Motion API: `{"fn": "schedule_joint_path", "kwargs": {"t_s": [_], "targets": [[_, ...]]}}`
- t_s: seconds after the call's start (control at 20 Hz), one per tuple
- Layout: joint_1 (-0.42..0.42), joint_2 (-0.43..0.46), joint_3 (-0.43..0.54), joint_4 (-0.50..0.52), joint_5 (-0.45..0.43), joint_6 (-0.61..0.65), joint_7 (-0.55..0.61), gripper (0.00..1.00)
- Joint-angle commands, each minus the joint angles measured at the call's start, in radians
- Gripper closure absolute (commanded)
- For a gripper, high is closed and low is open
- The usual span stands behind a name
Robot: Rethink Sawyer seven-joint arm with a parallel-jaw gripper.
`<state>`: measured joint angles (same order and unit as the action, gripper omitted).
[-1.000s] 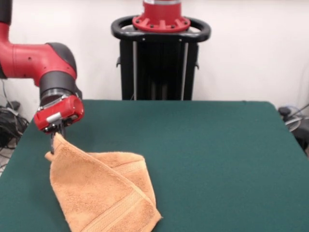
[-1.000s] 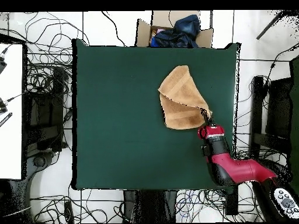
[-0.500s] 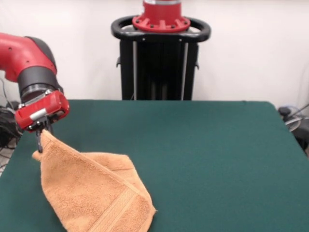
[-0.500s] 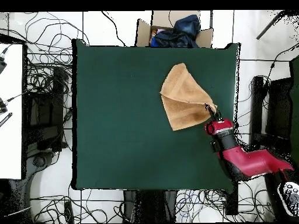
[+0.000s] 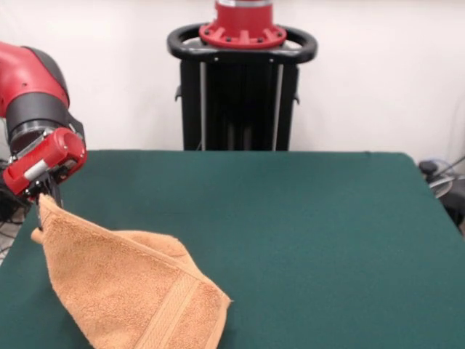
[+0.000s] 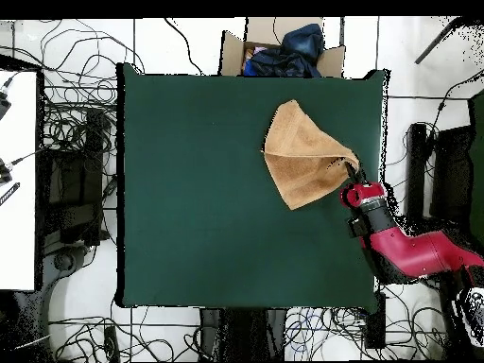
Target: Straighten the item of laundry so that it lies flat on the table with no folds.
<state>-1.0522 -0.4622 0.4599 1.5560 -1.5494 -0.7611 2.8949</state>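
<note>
Table (image 5: 305,218): I log a dark green top, mostly bare. Arm (image 6: 416,253): red and black, reaching in low across one table edge, wrist angled downward toward the cloth. Towel (image 5: 123,291): peach terry, folded over itself, lying near that same edge, one corner lifted off the surface. Gripper (image 5: 45,198): pinching that raised corner; I see the cloth hang taut from it.

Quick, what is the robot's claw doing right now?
Gripper: shut on a corner of the towel, holding it lifted above the table near its edge.
</note>
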Motion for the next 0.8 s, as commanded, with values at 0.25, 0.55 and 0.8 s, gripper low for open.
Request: {"fn": "schedule_joint_path", "kwargs": {"t_s": [0.25,0.55,0.8], "targets": [[0.026,0.037,0.008,-0.023,0.019,0.046,0.405,1.0],[0.007,0.063,0.048,0.002,0.021,0.031,0.62,1.0],[0.018,0.071,0.046,0.002,-0.015,0.006,0.742,1.0]]}}
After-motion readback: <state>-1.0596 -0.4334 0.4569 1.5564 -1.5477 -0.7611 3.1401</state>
